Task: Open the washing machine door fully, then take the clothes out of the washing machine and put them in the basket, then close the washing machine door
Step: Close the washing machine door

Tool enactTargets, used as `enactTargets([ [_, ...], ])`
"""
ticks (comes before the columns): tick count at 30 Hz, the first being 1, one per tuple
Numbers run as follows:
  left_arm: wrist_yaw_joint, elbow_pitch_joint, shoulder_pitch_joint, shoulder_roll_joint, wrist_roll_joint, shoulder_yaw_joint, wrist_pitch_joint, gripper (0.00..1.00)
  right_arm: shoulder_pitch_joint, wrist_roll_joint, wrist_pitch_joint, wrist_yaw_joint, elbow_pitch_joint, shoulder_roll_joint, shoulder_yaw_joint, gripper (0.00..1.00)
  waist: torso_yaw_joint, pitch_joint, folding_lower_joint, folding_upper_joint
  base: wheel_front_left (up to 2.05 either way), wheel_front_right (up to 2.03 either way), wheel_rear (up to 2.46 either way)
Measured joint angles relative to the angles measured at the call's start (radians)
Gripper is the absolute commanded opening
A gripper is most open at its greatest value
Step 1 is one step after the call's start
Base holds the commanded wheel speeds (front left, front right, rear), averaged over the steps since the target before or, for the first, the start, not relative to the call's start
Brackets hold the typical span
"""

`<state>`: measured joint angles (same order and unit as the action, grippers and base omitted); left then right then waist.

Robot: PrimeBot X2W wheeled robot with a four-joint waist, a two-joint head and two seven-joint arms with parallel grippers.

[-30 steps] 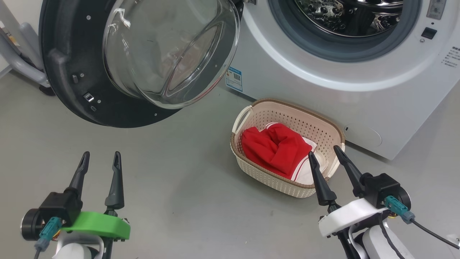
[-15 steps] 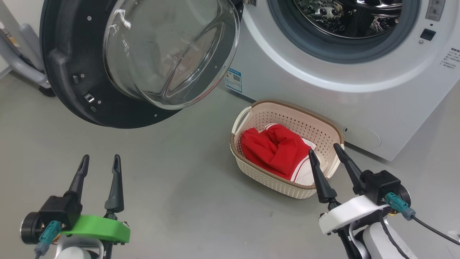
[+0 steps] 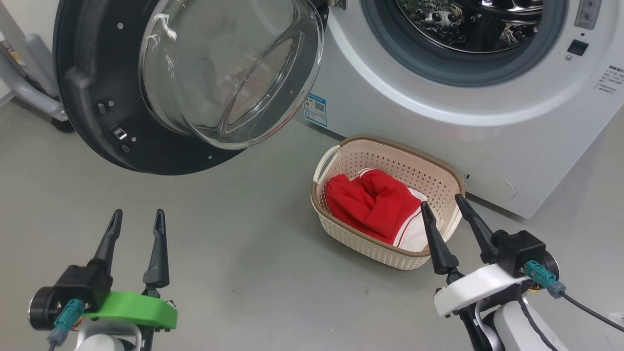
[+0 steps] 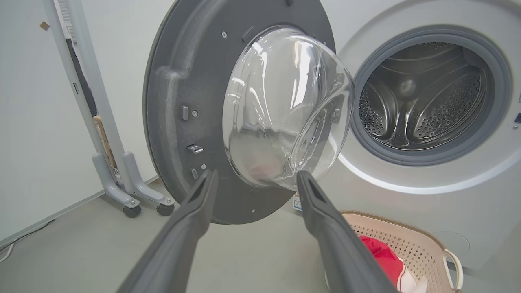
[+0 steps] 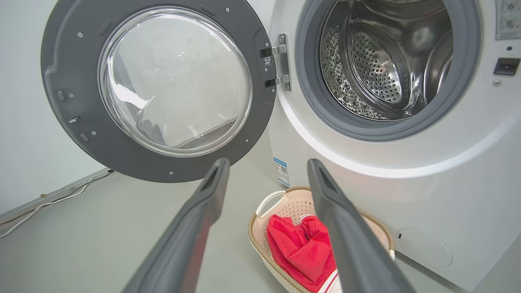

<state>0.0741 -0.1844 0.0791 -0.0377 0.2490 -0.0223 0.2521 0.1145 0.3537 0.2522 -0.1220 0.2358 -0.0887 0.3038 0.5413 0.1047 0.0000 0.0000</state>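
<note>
The washing machine stands with its door swung wide to the left, glass bowl facing me. Its steel drum shows no fabric inside. The red clothes with white trim lie in the cream basket on the floor against the machine's front. My right gripper hangs open just at the basket's near right rim, holding nothing. My left gripper is open over bare floor, pointing at the door.
A grey wheeled stand sits left of the door by the white wall. A cable runs along the wall base. Grey floor stretches between my grippers and the basket.
The whole head picture has shifted slightly left and down, a camera move. The right gripper has edged a little right relative to the basket; both stay open.
</note>
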Motion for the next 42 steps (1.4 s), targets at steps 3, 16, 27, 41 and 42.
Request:
enactTargets([
  [3,-0.001,0.000,0.000,0.000,0.000,0.000,0.000,1.00,0.000,0.004,0.000,0.000,0.000,0.000,-0.001,1.00,0.000,0.000,0.0000,0.0000,0.00,0.00,0.00],
  [16,-0.011,0.004,0.000,0.000,0.000,0.004,0.000,1.00,0.002,0.006,0.000,0.000,0.002,0.000,0.000,1.00,0.001,0.002,0.0000,0.0000,0.00,0.00,0.00],
  [27,-0.018,0.000,0.000,0.000,-0.013,0.004,0.000,0.00,0.004,0.007,0.000,0.000,0.004,-0.002,0.000,1.00,0.001,0.002,0.0001,0.0000,0.00,0.00,0.00],
  [41,-0.025,0.048,0.001,0.001,0.010,0.060,0.000,0.00,0.025,-0.013,0.000,0.000,-0.006,-0.012,0.024,1.00,-0.011,0.057,0.0001,0.0000,0.00,0.00,0.00],
  [42,-0.025,0.059,0.002,0.001,0.010,0.067,0.000,0.00,0.029,-0.015,0.000,0.000,-0.009,-0.016,0.024,1.00,-0.015,0.063,0.0001,0.0000,0.00,0.00,0.00],
])
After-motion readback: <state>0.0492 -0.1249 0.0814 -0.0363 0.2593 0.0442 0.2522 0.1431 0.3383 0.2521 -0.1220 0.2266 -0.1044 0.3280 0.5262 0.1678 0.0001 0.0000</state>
